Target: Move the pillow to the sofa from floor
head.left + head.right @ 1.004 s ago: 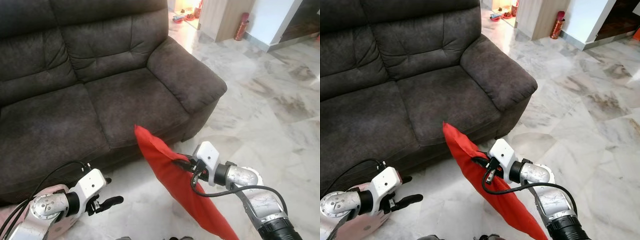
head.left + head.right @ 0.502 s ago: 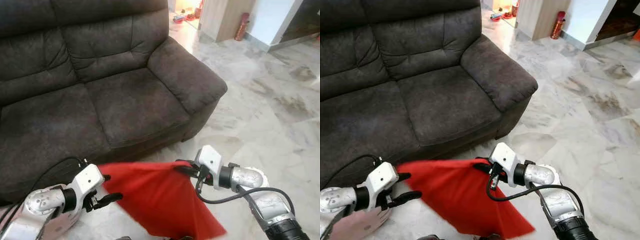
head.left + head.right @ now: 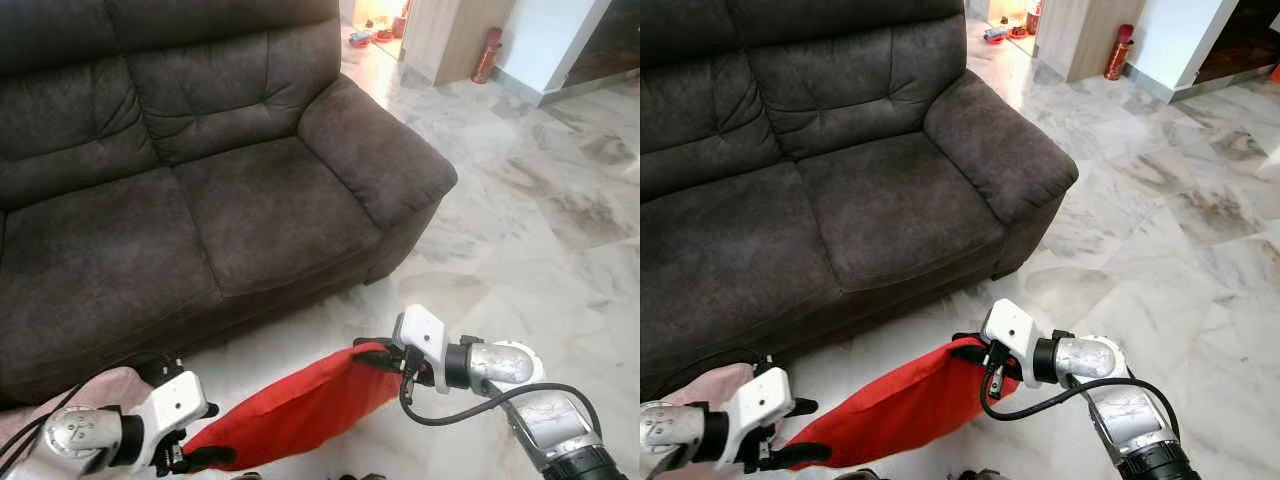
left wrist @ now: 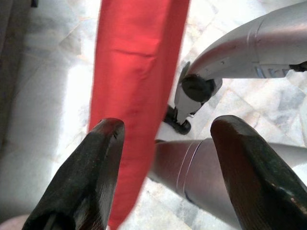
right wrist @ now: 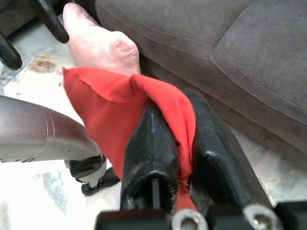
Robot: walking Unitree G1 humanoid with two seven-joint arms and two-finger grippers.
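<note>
A red pillow (image 3: 290, 410) hangs low over the marble floor, stretched between my two grippers in front of the dark brown sofa (image 3: 250, 200). My right gripper (image 3: 372, 355) is shut on the pillow's upper right corner; the right wrist view shows red cloth pinched between its fingers (image 5: 153, 139). My left gripper (image 3: 212, 435) sits at the pillow's lower left end. It is open in the left wrist view, where the red pillow (image 4: 134, 72) runs between its fingers, close to one fingertip (image 4: 108, 132).
A pink pillow (image 3: 90, 390) lies on the floor by the sofa's front, just behind my left arm. My own silver leg and foot (image 4: 192, 91) stand below the pillow. Open marble floor (image 3: 540, 220) spreads to the right, with a red cylinder (image 3: 487, 55) far back.
The pillow went from hanging upright off the right gripper, to fanned out wide, to a low slanted band. My left gripper moved to its bottom end.
</note>
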